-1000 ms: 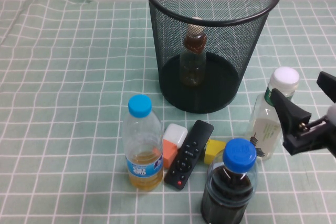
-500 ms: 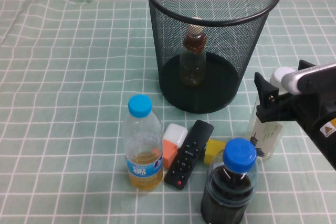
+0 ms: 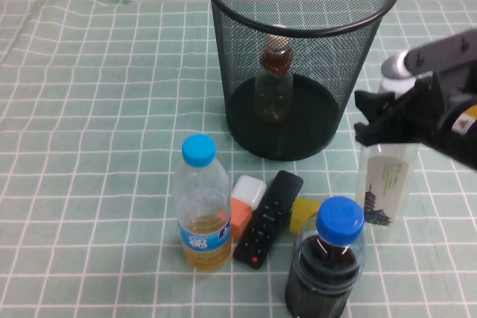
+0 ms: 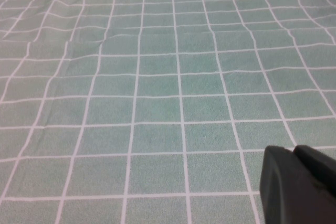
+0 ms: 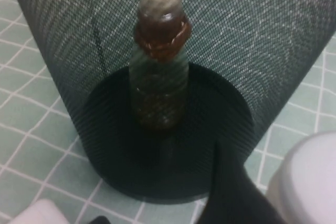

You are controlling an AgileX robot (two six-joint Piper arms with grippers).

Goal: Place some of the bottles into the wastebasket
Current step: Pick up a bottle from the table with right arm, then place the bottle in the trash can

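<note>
The wastebasket [image 3: 301, 65] stands at the table's back centre, and the small bottle [image 3: 274, 83] with a beige cap and amber-brown neck stands upright inside it. It shows through the mesh in the right wrist view [image 5: 160, 72]. The taller bottle [image 3: 385, 184] with the green label is held just off the cloth to the wastebasket's right. My right gripper [image 3: 373, 118] is shut round its top. One dark finger [image 5: 231, 192] lies against the white cap [image 5: 310, 182]. My left gripper [image 4: 300, 184] is shut and empty over bare cloth, out of the high view.
Along the front stand a blue-capped bottle with yellow liquid [image 3: 201, 206] and a blue-capped dark-liquid bottle [image 3: 328, 262]. Between them lie an orange-and-white block [image 3: 244, 202], a black remote [image 3: 268, 217] and a yellow block [image 3: 302, 212]. Green checked cloth [image 3: 97, 109] covers the table.
My right gripper has moved left from the table's right edge onto the taller bottle's top, and its fingers have come in round it. The bottle is starting to lift off the cloth.
</note>
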